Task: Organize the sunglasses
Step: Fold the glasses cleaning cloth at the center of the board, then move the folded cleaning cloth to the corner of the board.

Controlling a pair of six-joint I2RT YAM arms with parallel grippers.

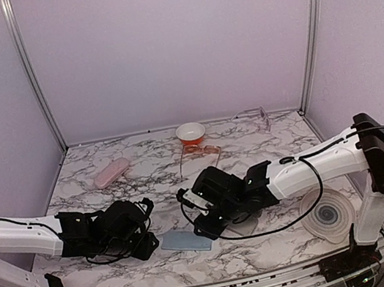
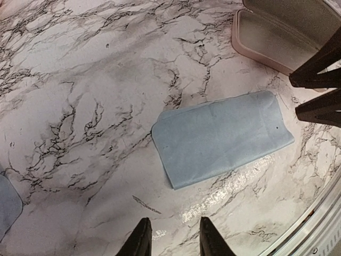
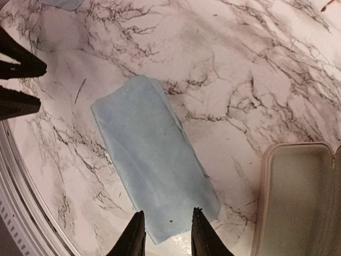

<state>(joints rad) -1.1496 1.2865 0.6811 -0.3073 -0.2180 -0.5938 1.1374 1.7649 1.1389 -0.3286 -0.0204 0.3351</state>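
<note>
Two robot grippers hover over a folded light blue cloth (image 2: pixel 221 136) on a marble table (image 1: pixel 266 141).
Left gripper (image 2: pixel 174 226) and right gripper (image 3: pixel 168 216) both have fingers apart, holding nothing. Orange-tinted sunglasses (image 1: pixel 201 152) lie just in front of a bowl (image 1: pixel 190 132); the pale sunglasses (image 1: pixel 255 113) sit by the back wall.

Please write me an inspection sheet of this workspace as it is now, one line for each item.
Surface: marble table, no spills seen.
Job's things: orange-tinted sunglasses near the bowl; pale sunglasses at the back edge; both outside the cases.
Clutter: blue cloth flat near the front edge; open pink case, looks empty; closed pink case; round white disc.
Grippers: left pincer and right pincer open, holding nothing.
Cables: black cable loops along the right arm.
Surroundings: plain walls, metal posts.
</note>
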